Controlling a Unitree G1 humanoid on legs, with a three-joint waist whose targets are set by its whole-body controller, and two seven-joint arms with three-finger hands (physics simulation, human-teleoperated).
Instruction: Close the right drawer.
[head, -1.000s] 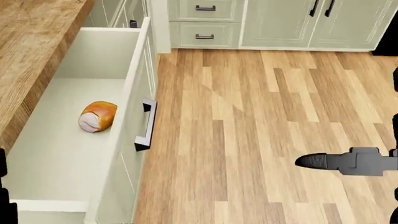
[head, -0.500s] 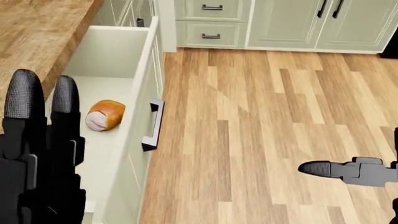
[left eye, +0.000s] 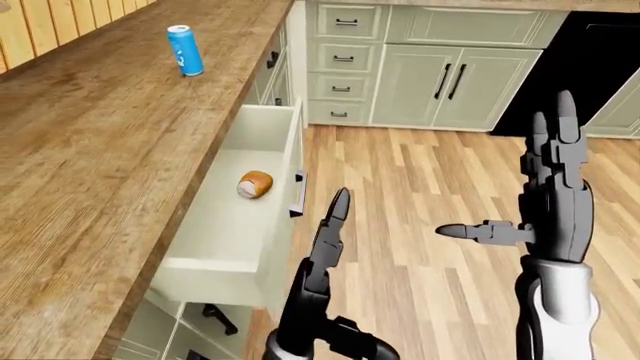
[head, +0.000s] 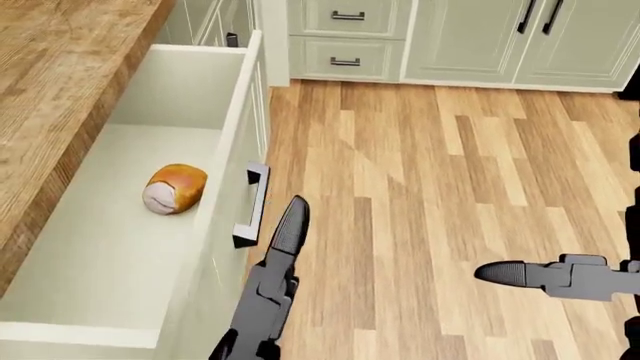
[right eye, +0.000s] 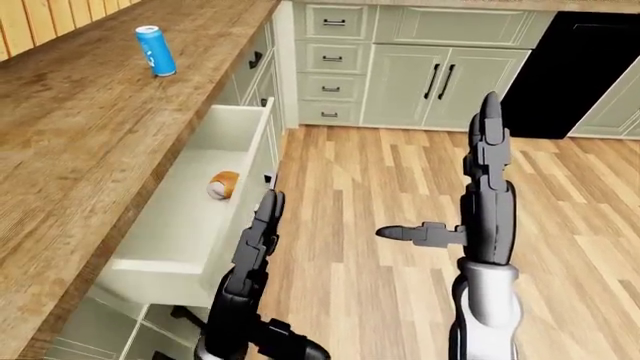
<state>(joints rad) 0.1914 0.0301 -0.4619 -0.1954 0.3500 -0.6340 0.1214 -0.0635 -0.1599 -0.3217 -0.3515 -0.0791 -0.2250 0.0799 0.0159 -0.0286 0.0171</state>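
The right drawer (head: 236, 112) stands pulled far out from under the wooden counter, white inside, with a dark bar handle (head: 252, 204) on its front panel. A piece of ham lies on the drawer floor. My left hand (head: 288, 229) is open with its fingers held straight, just to the right of the drawer front and beside the handle; whether it touches them I cannot tell. My right hand (left eye: 556, 187) is raised over the floor at the right, open, fingers pointing up and thumb sticking out to the left.
A blue can (left eye: 184, 50) stands on the wooden counter (left eye: 100, 150) at the left. Pale green cabinets (left eye: 430, 75) line the top of the views, with a black appliance (left eye: 590, 67) at the right. Wood floor (head: 430, 187) spreads to the right of the drawer.
My left hand rose over the drawer at the head view's lower left, then moved right to the drawer front beside the handle. The view shifted slightly. The right hand barely moved.
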